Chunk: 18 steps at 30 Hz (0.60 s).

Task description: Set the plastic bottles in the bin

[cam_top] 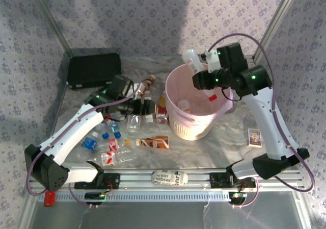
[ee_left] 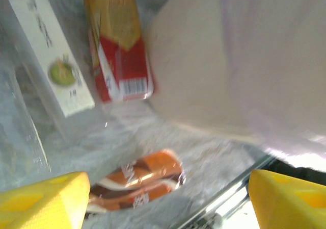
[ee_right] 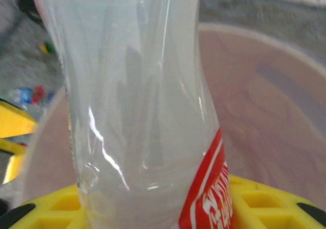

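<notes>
The pale pink bin [cam_top: 179, 118] stands mid-table. Over its far rim my right gripper [cam_top: 201, 69] is shut on a clear plastic bottle [cam_top: 189, 58]; the right wrist view has this bottle [ee_right: 142, 101], with a red label, upright between the yellow fingers [ee_right: 277, 201] above the bin's inside [ee_right: 265, 106]. My left gripper [cam_top: 151, 108] is raised beside the bin's left wall, open, nothing between its fingers [ee_left: 43, 201]. Below it lies an orange-brown labelled bottle [ee_left: 137, 180]; a red-and-yellow bottle [ee_left: 119, 45] and a white-labelled one [ee_left: 48, 50] are beyond. Several more bottles [cam_top: 104, 140] lie front left.
A flat black case [cam_top: 94, 69] sits at the back left. A small picture card [cam_top: 254, 136] lies right of the bin. A printed black-and-white strip [cam_top: 169, 178] rests on the front rail. The bin wall [ee_left: 244, 60] is close on the left gripper's right.
</notes>
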Tool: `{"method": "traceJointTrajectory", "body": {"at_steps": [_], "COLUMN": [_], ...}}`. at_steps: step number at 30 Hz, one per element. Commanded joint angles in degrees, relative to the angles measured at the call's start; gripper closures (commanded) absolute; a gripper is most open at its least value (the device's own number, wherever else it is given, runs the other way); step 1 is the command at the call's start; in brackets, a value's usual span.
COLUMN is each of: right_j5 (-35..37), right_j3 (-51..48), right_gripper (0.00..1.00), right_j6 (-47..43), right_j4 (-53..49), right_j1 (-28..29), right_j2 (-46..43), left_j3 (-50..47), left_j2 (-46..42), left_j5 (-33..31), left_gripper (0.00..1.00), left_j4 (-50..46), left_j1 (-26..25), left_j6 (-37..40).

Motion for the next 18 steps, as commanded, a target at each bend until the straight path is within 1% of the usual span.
{"method": "traceJointTrajectory", "body": {"at_steps": [1,3,7,10,12,16,18], "right_j5": [3.9,3.6,5.7,4.5,4.3,4.5,4.6], "right_j3": [-5.0,-8.3,-13.2,-16.2,-16.8,-16.7,-16.6], "right_gripper": [0.51,0.51,0.5,0.47,0.46,0.38,0.3], "right_j6": [0.6,1.6,3.5,4.9,5.3,5.6,5.6], "right_j4": [-1.3,-0.9,0.6,3.2,3.6,3.1,2.8], "right_j1": [1.5,1.5,1.2,0.9,0.9,0.7,0.6], "right_j2": [-0.8,-1.2,-2.0,-2.8,-2.7,-2.2,-2.7], "left_j3": [-3.5,-6.4,-10.3,-12.6,-13.7,-14.5,-14.5], "left_j2": [-1.2,-1.5,-2.2,-2.5,-2.0,0.2,1.4], "left_j5": [0.8,-0.2,0.1,2.4,2.8,1.5,1.3], "left_gripper": [0.2,0.21,0.23,0.25,0.25,0.22,0.16], "left_j4": [0.6,1.9,3.0,3.5,3.8,4.0,4.2], "left_j1": [-4.0,-6.9,-10.5,-11.4,-11.5,-12.0,-12.7], "left_j6": [7.3,9.6,12.5,13.5,14.1,15.9,17.1]}}
